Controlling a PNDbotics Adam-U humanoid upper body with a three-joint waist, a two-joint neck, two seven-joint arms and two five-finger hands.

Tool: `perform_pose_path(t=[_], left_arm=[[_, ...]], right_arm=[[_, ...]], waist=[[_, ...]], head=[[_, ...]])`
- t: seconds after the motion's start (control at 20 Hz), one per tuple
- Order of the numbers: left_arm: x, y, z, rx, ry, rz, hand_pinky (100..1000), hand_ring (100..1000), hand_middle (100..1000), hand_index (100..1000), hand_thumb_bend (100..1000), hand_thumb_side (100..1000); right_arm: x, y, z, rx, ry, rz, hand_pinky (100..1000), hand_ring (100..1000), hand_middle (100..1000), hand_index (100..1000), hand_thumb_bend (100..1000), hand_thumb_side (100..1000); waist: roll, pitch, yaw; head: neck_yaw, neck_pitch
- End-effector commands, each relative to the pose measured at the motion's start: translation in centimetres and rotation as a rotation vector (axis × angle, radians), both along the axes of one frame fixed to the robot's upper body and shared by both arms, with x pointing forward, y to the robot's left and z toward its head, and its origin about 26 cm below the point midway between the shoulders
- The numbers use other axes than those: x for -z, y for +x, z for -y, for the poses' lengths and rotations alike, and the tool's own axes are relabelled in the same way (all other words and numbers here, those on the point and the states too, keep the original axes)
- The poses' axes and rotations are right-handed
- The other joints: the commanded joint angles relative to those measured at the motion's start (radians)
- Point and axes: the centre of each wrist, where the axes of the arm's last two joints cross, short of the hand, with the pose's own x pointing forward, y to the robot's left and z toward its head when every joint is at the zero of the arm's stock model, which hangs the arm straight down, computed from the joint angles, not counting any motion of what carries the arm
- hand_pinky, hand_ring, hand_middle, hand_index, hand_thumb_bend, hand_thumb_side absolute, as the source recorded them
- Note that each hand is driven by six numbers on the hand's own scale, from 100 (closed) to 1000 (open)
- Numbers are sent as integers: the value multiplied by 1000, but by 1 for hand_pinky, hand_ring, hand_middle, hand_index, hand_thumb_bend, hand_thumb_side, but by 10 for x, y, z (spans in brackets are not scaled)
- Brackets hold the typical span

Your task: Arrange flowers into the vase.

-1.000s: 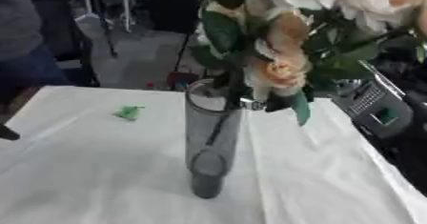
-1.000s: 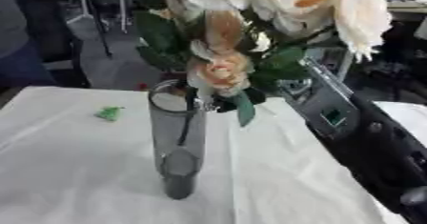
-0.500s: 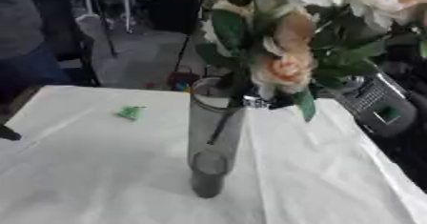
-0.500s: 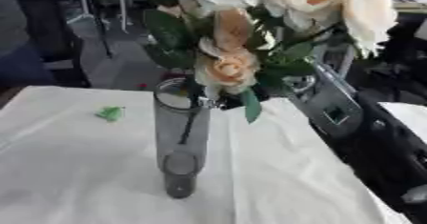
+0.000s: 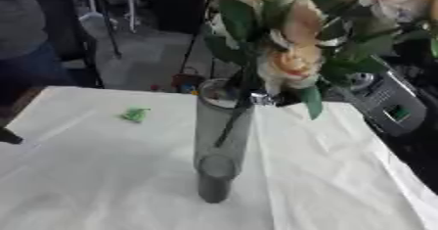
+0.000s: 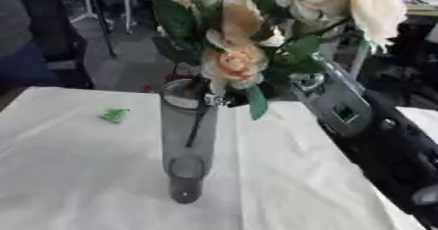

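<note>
- A tall grey glass vase [image 6: 188, 148] stands upright on the white-clothed table [image 5: 94, 175], about midway between its left and right edges and nearer the near edge than the far one.
- A bunch of flowers [image 6: 256, 33], cream and peach blooms with dark green leaves, hangs over the vase's mouth; the heads fill the upper middle and upper right of both views.
- One dark stem [image 5: 232, 121] runs down at a slant inside the vase and ends about halfway down the glass, short of the bottom.
- The robot's right arm [image 6: 376, 141], black with silver parts, comes in from the right and rises behind the bunch. Its hand is hidden by blooms and leaves, so I cannot tell how the fingers are set.
- A small dark tip [image 5: 9, 137] shows at the left edge of the left eye view; I cannot tell what it is.
- A small green scrap [image 5: 134, 114] lies on the cloth towards the far left corner, well apart from the vase.
</note>
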Motion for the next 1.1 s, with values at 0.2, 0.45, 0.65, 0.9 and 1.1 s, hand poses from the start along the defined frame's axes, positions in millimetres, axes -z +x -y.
perform_pose_path(t=[0.2,0.45,0.65,0.9,1.1], left_arm=[[-10,0,-7,-10,24,27,570,491,631,698,1000,846],[-9,0,-8,-14,27,24,570,491,631,698,1000,847],[-8,-1,-10,-20,29,21,570,491,631,698,1000,847],[-8,-1,-10,-23,29,19,571,491,631,698,1000,847],[-7,-1,-11,-23,29,18,571,491,631,698,1000,846]], right_arm=[[-12,-1,2,6,-1,27,920,967,956,979,100,1000],[-14,-4,1,-4,-4,22,919,966,955,980,100,1000],[-16,-9,-1,-15,-4,27,923,970,962,982,100,1000],[-19,-14,-3,-24,-9,37,937,987,1000,988,115,990],[-19,-17,-4,-26,-4,42,956,1000,1000,1000,139,969]], waist=[[3,-16,-3],[-2,-20,-10],[-4,-24,-17],[-2,-27,-22],[0,-28,-24]], head=[[2,-8],[7,-7],[11,-4],[11,-3],[10,-1]])
